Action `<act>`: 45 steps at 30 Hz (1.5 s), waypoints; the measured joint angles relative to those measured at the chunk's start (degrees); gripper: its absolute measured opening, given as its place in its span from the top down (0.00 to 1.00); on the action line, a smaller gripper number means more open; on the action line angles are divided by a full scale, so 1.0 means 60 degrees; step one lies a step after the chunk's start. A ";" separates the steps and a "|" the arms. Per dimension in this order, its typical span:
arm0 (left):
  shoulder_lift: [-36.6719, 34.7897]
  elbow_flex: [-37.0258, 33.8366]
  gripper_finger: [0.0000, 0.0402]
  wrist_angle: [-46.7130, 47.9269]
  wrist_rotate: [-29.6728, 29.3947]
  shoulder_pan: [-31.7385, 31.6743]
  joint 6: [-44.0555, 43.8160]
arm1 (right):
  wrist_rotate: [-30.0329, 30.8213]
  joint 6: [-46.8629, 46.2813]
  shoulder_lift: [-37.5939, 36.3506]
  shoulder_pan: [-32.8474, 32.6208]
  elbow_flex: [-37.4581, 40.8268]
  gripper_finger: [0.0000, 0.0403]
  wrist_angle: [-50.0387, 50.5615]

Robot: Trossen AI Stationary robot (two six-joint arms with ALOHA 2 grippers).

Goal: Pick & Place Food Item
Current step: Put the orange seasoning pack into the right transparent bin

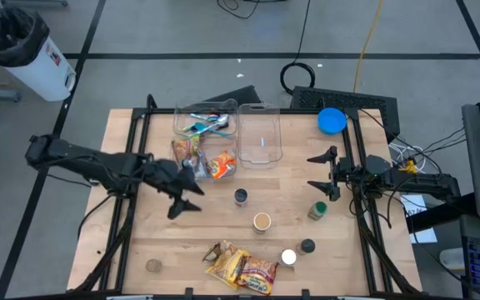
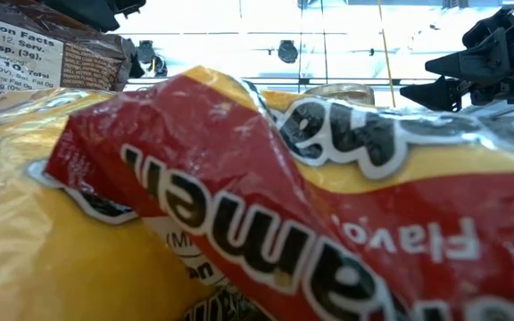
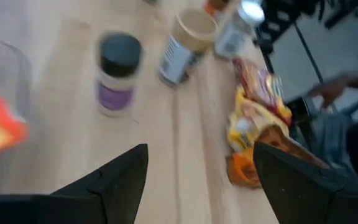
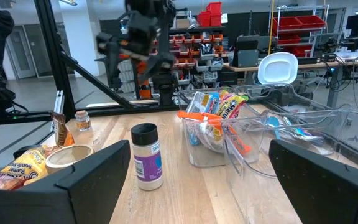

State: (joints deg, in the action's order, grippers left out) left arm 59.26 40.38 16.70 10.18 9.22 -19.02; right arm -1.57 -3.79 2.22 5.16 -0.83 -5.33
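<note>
Now L gripper (image 1: 192,197) hangs over bare table (image 1: 132,225) just beside the snack-filled clear bin (image 1: 200,148), jaws wide, nothing held. R gripper (image 1: 323,173) waits at table's right edge, jaws wide. Ramen packets (image 1: 242,267) lie at near edge, open wood between.

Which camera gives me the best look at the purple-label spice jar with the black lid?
The right wrist view: the spice jar stands upright, unblocked, label readable. The left wrist view shows it blurred; the high view shows only its lid; the low view is blocked by a ramen packet.
</note>
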 joint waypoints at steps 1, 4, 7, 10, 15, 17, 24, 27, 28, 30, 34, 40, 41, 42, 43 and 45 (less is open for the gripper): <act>0.0200 -0.0001 0.26 -0.0200 -0.0023 0.0193 -0.0112 | -0.0002 -0.0001 0.0000 -0.0002 -0.0001 0.06 0.0001; 0.0733 -0.0001 0.26 -0.1084 0.0020 0.0752 -0.0391 | -0.0003 0.0000 0.0000 0.0001 0.0001 0.06 -0.0003; 0.1343 -0.0001 0.26 -0.1925 0.0060 0.1278 -0.0618 | -0.0003 -0.0001 0.0000 -0.0002 -0.0001 0.06 0.0001; 0.1893 0.0237 0.26 -0.1951 0.0127 0.1676 -0.0963 | -0.0003 -0.0001 0.0000 -0.0001 -0.0001 0.06 -0.0003; 0.2738 0.1163 0.26 -0.0969 -0.0073 0.2293 -0.1145 | -0.0001 0.0000 0.0000 -0.0003 -0.0001 0.06 0.0001; 0.3027 0.1514 0.26 -0.0537 -0.0230 0.2472 -0.1174 | -0.0003 -0.0003 0.0000 0.0001 -0.0002 0.06 0.0001; 0.3578 0.2186 0.26 -0.0259 -0.0283 0.2782 -0.1143 | -0.0003 0.0000 -0.0004 0.0000 0.0000 0.06 -0.0003; 0.3569 0.2273 0.26 -0.0381 -0.0478 0.2779 -0.0558 | -0.0003 -0.0001 -0.0004 0.0001 0.0000 0.06 -0.0003; 0.3570 0.2293 0.26 -0.0467 -0.0637 0.2765 -0.0284 | -0.0002 -0.0002 -0.0004 0.0001 0.0001 0.06 -0.0003; 0.3570 0.2391 0.26 -0.0521 -0.0992 0.2685 0.0374 | 0.0000 0.0000 -0.0001 0.0001 0.0001 0.06 -0.0003; 0.3559 0.2495 0.26 -0.0672 -0.1694 0.2287 0.0953 | 0.0000 -0.0003 0.0000 -0.0002 0.0001 0.06 -0.0003; 0.3562 0.2494 0.26 -0.0727 -0.1709 0.1831 0.1286 | 0.0000 0.0000 -0.0001 0.0000 -0.0002 0.06 -0.0003; 0.3509 0.2491 0.26 -0.0710 -0.1685 0.1781 0.1421 | 0.0001 -0.0002 -0.0001 0.0001 0.0001 0.06 -0.0003; 0.3374 0.2498 0.26 -0.0581 -0.1640 0.1737 0.1623 | -0.0003 0.0000 -0.0002 0.0001 -0.0001 0.06 -0.0003; 0.3170 0.2556 0.26 -0.0323 -0.1640 0.1683 0.1761 | -0.0001 -0.0002 0.0000 -0.0003 0.0000 0.06 -0.0003; 0.2690 0.2615 0.26 -0.0247 -0.1664 0.1559 0.1773 | -0.0003 -0.0002 0.0000 0.0000 0.0000 0.06 -0.0003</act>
State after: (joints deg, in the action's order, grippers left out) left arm 75.40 56.07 15.21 0.19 18.57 -8.38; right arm -1.58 -3.80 2.22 5.17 -0.82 -5.34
